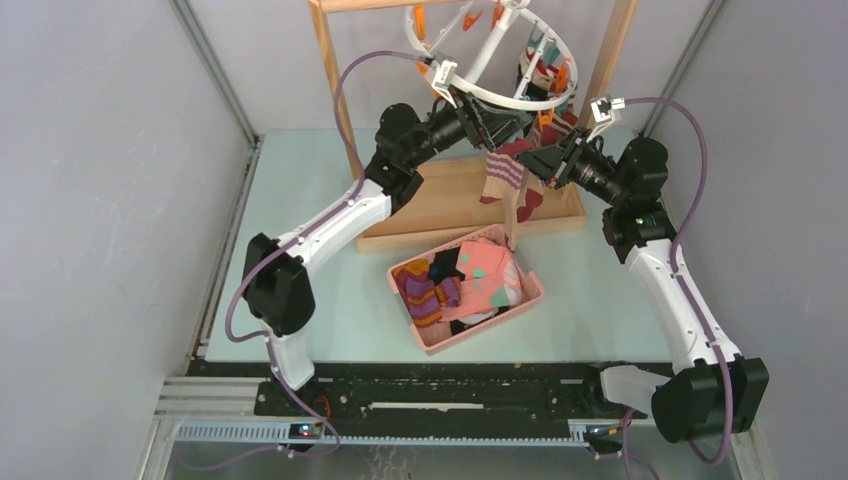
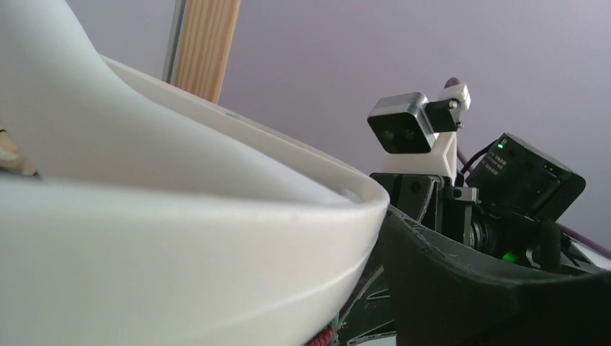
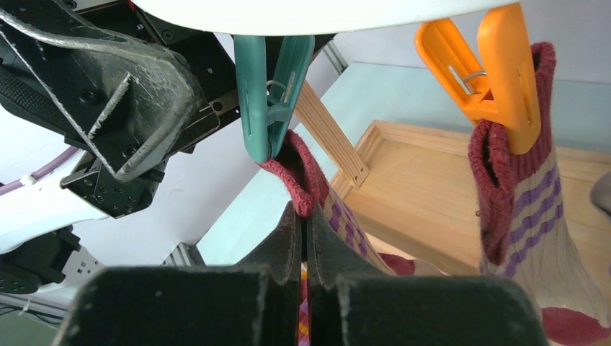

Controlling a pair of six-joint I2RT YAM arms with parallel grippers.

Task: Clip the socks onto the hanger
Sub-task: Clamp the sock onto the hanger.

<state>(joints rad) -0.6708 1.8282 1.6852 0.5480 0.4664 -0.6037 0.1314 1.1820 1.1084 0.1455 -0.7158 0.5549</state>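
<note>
While the white hanger point(image 1: 500, 102) hangs tilted in the wooden rack frame point(image 1: 333, 80) at the top centre of the overhead view, I have both arms up at its rim.

Right jaws first: shut tight. My fingers point(image 3: 284, 245) are pressed together at the bottom centre of the right wrist view with only a thin slit between them. They pinch the striped sock point(image 3: 306, 176) by its maroon cuff. A sliver of cloth shows low in that slit. Right above my fingertips the teal clip point(image 3: 270, 108), dangling from the hanger's rim, bites the top edge of that same cuff. Off to the right an orange clip point(image 3: 497, 79) holds a second sock point(image 3: 519, 209), maroon cuff, purple stripes.

Now the left jaws. In the left wrist view the hanger rim fills the left and lower left of the frame. One dark finger point(image 2: 490, 288) sits at the lower right, tucked under the rim. From the right wrist view, that finger sits at the upper left, just beside the teal clip. Clamped on the rim or standing loose around it? I cannot tell.

Down at the centre of the overhead view, the pink basket point(image 1: 490, 322) sits on the table point(image 1: 290, 170) with other socks point(image 1: 425, 290) heaped in it.
</note>
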